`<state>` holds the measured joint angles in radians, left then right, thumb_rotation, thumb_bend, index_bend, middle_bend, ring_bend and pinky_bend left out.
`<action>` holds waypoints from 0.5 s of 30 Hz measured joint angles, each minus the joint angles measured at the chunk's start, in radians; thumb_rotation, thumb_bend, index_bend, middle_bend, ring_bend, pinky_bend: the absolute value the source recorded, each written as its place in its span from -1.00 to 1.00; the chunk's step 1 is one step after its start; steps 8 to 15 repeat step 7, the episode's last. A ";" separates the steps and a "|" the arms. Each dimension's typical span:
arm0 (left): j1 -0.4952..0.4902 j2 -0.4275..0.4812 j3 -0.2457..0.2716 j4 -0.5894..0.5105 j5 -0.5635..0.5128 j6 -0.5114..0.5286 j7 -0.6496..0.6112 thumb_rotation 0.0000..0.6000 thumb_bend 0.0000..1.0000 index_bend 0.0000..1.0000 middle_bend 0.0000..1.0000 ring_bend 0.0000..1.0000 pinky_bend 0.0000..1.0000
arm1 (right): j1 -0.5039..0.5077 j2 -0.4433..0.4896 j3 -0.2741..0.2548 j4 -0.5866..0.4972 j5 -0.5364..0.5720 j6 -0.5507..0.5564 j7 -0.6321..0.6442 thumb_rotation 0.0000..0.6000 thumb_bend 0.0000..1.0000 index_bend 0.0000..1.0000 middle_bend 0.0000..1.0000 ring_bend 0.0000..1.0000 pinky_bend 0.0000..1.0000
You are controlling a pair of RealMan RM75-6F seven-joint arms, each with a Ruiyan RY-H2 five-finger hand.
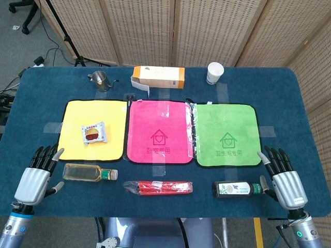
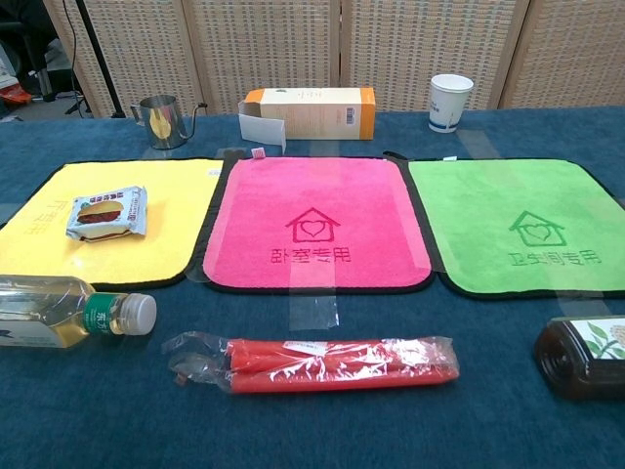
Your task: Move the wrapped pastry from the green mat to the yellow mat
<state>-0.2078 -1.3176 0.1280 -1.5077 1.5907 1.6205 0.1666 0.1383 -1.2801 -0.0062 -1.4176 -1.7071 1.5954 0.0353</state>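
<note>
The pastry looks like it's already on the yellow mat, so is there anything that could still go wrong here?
Little, probably. The pastry lies on the yellow mat, free of both hands. The left hand, open, sits close to the clear bottle lying on its side, and a stray move might roll it. The right hand is just as close to the dark bottle.
</note>
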 measured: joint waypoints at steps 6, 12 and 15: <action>0.010 0.003 -0.013 0.001 0.019 0.000 -0.004 1.00 -0.74 -1.00 -1.00 -1.00 -1.00 | 0.006 0.003 -0.009 -0.014 -0.010 -0.019 -0.004 1.00 0.14 -0.84 -1.00 -1.00 -1.00; 0.010 0.003 -0.015 0.001 0.018 -0.004 -0.005 1.00 -0.74 -1.00 -1.00 -1.00 -1.00 | 0.006 0.003 -0.009 -0.015 -0.010 -0.020 -0.006 1.00 0.14 -0.84 -1.00 -1.00 -1.00; 0.010 0.003 -0.015 0.001 0.018 -0.004 -0.005 1.00 -0.74 -1.00 -1.00 -1.00 -1.00 | 0.006 0.003 -0.009 -0.015 -0.010 -0.020 -0.006 1.00 0.14 -0.84 -1.00 -1.00 -1.00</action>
